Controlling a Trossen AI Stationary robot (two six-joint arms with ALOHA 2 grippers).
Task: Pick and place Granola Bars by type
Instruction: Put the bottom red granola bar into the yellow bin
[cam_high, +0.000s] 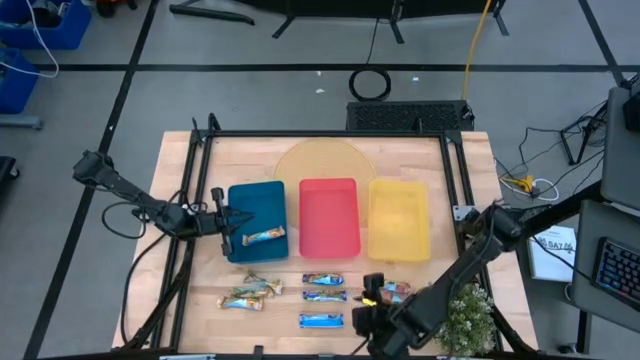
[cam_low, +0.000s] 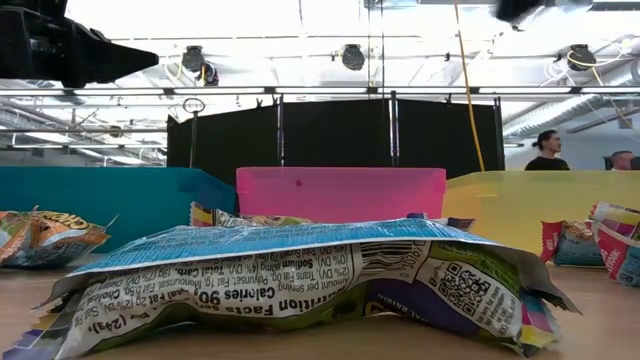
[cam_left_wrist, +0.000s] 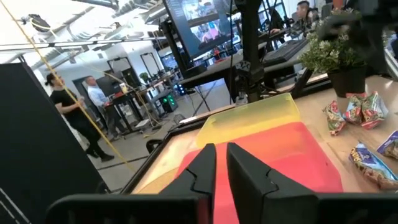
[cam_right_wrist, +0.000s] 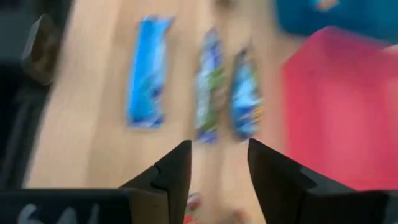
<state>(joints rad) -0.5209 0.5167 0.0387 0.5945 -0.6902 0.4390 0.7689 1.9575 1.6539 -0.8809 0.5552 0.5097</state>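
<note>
One tan-gold bar (cam_high: 264, 237) lies flat in the blue tray (cam_high: 255, 200). Three more tan-gold bars (cam_high: 250, 293) rest on the table in front of that tray. Three blue-white bars (cam_high: 324, 297) (cam_right_wrist: 149, 71) lie in a column before the red tray (cam_high: 329, 216), the nearest filling the low view (cam_low: 300, 280). Red-orange-silver bars (cam_high: 392, 292) (cam_left_wrist: 351, 115) sit before the yellow tray (cam_high: 399, 218). My left gripper (cam_high: 230, 224) (cam_left_wrist: 221, 168) hovers at the blue tray's left wall, shut and empty. My right gripper (cam_high: 364, 303) (cam_right_wrist: 219, 163) is open above the table beside the red bars, pointing toward the blue-white bars.
A potted plant (cam_high: 468, 318) stands at the table's near right corner beside my right arm. A black frame (cam_high: 330, 134) borders the table. People stand in the room beyond. Bare wood (cam_high: 200, 180) shows left of and behind the trays.
</note>
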